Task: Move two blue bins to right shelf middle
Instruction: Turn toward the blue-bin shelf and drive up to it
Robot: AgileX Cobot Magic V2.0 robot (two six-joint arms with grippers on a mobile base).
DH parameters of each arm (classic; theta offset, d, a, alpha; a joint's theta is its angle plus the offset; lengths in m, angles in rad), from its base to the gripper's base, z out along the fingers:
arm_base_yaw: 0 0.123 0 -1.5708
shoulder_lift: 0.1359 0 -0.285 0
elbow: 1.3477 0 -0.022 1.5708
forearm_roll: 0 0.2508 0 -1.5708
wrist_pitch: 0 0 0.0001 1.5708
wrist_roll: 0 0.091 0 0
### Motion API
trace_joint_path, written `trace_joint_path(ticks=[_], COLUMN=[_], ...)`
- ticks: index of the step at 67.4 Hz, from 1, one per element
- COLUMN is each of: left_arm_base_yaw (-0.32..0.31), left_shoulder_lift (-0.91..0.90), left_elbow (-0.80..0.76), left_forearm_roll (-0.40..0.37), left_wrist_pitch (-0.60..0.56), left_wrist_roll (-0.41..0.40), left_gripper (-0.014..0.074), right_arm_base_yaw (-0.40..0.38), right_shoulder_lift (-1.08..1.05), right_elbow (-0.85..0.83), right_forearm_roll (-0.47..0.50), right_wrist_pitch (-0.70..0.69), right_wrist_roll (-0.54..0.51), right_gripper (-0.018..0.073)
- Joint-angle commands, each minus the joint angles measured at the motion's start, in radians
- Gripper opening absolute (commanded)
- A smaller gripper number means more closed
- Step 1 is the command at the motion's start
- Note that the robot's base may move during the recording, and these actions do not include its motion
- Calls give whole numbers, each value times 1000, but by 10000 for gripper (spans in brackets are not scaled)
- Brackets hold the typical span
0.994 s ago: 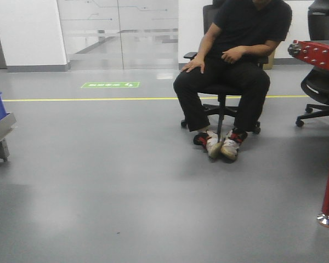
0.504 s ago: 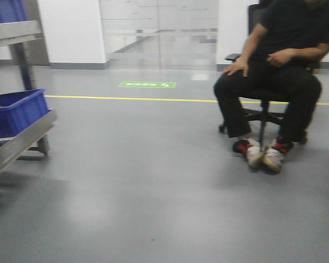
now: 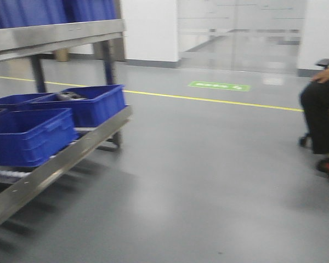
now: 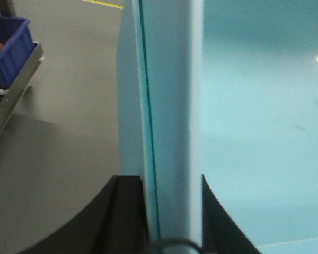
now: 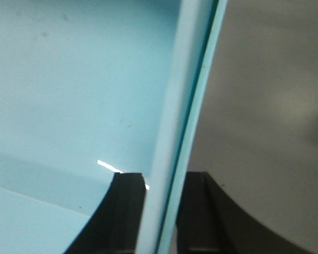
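Carrying bin [image 4: 254, 106] between both grippers, steel rack [image 3: 55, 164] at left.
Left gripper [image 4: 172, 211] and right gripper [image 5: 161, 211] clamped on opposite rim walls; probably light, rigid, smooth plastic, best gripped mid-rim.

A steel rack [image 3: 71, 159] stands at left, its low tier carrying blue bins [image 3: 30, 134], one behind another. More blue shows on the tier above. A yellow floor line [image 3: 208, 99] runs across; a seated person's leg [image 3: 318, 118] shows at right.
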Motion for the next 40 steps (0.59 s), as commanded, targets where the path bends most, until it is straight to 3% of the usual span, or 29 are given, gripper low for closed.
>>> trace_joint_path(ticks=[1, 40], left_arm_base_yaw=[0, 0], left_shoulder_lift=[-17, -17], left_elbow=[-18, -18], left_forearm_roll=[-31, -31], left_wrist_pitch=[-142, -142], left_wrist_roll=[-10, -10], left_gripper=[-111, -111], right_arm_base_yaw=[0, 0], right_shoulder_lift=[-19, -19], right_elbow=[-14, -14], right_forearm_roll=[13, 13], right_wrist_pitch=[-60, -60], right_wrist_roll=[-29, -29], right_gripper=[-154, -154])
